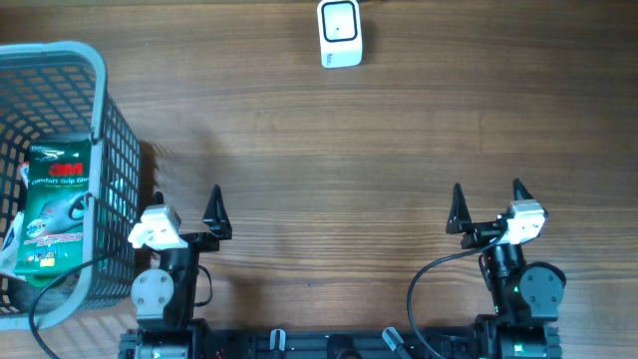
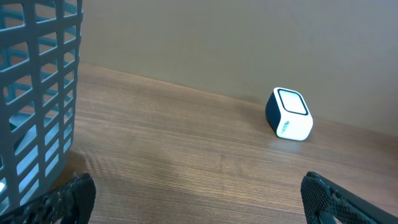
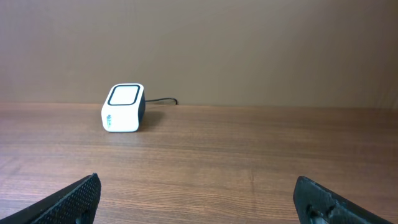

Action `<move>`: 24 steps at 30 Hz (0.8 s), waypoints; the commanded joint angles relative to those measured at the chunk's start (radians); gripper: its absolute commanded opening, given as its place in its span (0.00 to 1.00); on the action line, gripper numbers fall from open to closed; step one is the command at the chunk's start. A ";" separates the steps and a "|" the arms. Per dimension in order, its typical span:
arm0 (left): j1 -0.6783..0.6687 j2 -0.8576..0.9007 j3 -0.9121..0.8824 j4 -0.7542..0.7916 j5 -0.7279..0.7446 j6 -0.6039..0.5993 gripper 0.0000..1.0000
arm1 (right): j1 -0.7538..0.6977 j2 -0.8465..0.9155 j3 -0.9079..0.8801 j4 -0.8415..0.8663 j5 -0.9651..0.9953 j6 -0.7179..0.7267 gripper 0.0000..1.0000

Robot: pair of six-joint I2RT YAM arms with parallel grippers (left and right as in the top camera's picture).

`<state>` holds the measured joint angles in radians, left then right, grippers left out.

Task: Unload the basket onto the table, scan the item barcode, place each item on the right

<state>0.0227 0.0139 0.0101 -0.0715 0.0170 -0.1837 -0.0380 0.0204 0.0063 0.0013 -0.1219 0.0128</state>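
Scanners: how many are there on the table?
1. The white scanner stands near the far edge of the table, roughly midway across. None shows elsewhere, though the basket on the left could hide one.

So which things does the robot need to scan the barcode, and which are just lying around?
Needed for the job:
- green packet, the thing to scan
- white scanner
- left fingers and right fingers, both open and empty

Just there:
- blue basket, which only holds the packet
- scanner's cord
- wooden table
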 commanded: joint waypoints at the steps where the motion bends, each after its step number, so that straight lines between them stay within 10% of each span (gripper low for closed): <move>1: 0.006 -0.010 -0.005 -0.004 0.013 0.019 1.00 | 0.006 -0.003 -0.001 0.005 0.011 -0.010 1.00; 13: 0.005 0.064 0.201 -0.024 0.383 -0.041 1.00 | 0.006 -0.003 -0.001 0.005 0.011 -0.010 1.00; 24: 0.005 0.708 1.263 -0.599 0.250 -0.080 1.00 | 0.006 -0.003 -0.001 0.005 0.011 -0.011 1.00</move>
<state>0.0227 0.5983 0.9882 -0.5438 0.3656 -0.2939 -0.0380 0.0212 0.0063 0.0010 -0.1219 0.0128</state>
